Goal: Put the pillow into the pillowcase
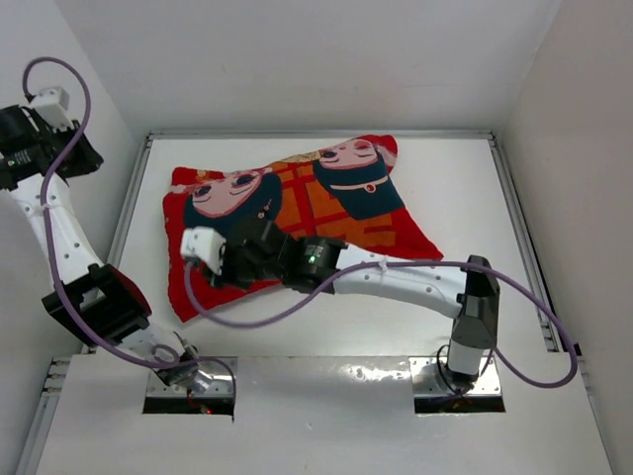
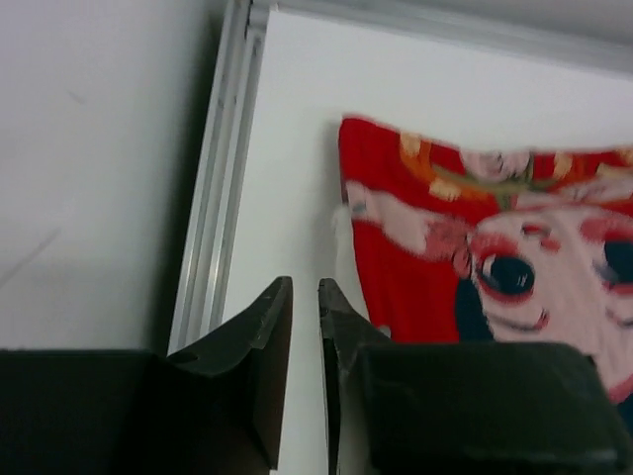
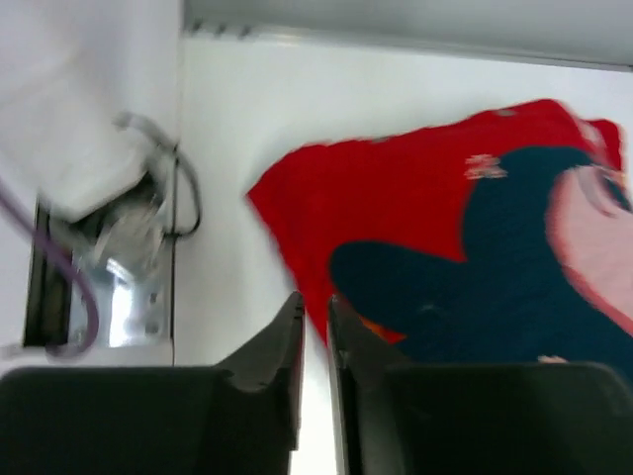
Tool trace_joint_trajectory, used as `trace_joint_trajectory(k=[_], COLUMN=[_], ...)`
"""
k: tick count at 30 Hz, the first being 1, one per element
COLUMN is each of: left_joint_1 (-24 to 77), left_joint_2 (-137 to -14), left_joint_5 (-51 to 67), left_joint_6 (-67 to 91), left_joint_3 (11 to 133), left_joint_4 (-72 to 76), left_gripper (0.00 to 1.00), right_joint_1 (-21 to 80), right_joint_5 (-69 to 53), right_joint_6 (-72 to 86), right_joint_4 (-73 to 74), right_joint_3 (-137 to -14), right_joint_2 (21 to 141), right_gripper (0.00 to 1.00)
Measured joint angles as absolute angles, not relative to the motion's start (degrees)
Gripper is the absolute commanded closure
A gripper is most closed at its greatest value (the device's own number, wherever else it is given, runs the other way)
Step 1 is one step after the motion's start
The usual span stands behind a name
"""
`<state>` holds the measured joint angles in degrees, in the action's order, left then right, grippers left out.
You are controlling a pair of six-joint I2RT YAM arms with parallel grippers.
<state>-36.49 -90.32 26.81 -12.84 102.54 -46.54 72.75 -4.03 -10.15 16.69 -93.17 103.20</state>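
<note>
The red-orange pillowcase (image 1: 326, 203) with two cartoon children lies plump and slanted across the middle of the table. The pillow is hidden; only a pale sliver shows at the case's left edge in the left wrist view. My right gripper (image 1: 198, 265) hovers over the case's near left corner (image 3: 297, 198). Its jaws (image 3: 315, 297) stand almost together with a thin slit and nothing in it. My left gripper (image 1: 74, 156) hangs high by the left wall, away from the case (image 2: 415, 267). Its fingers (image 2: 305, 284) are likewise nearly closed on nothing.
The right arm (image 1: 396, 282) stretches across the front of the table, trailing a purple cable (image 1: 534, 346). A metal rail (image 2: 213, 247) runs along the table's left edge beside the white wall. The left arm's base plate (image 3: 119, 297) with its wires sits at the near left.
</note>
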Motion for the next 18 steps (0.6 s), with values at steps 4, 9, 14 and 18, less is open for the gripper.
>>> trace_joint_trajectory(k=[4, 9, 14, 18], left_joint_1=[-36.8, -37.2, -34.7, -27.2], left_joint_2=[-87.0, -91.0, -99.6, -101.1], left_joint_5=[25.2, 26.0, 31.3, 32.9], left_joint_6=[-17.6, -18.9, -19.7, -19.6], left_joint_3=[94.9, 85.3, 81.7, 80.5], left_joint_4=[-50.3, -51.7, -54.0, -53.1], left_gripper=[0.69, 0.42, 0.27, 0.22], right_joint_1=[64.9, 47.2, 34.2, 28.9], right_joint_5=[-1.9, 4.6, 10.5, 11.8], right_joint_6=[-3.0, 7.1, 14.1, 16.5], right_joint_4=[16.6, 17.0, 18.4, 18.3], right_joint_3=[-97.5, -99.4, -95.7, -92.0], right_joint_2=[103.2, 105.8, 106.6, 106.6], right_gripper=[0.16, 0.03, 0.01, 0.01])
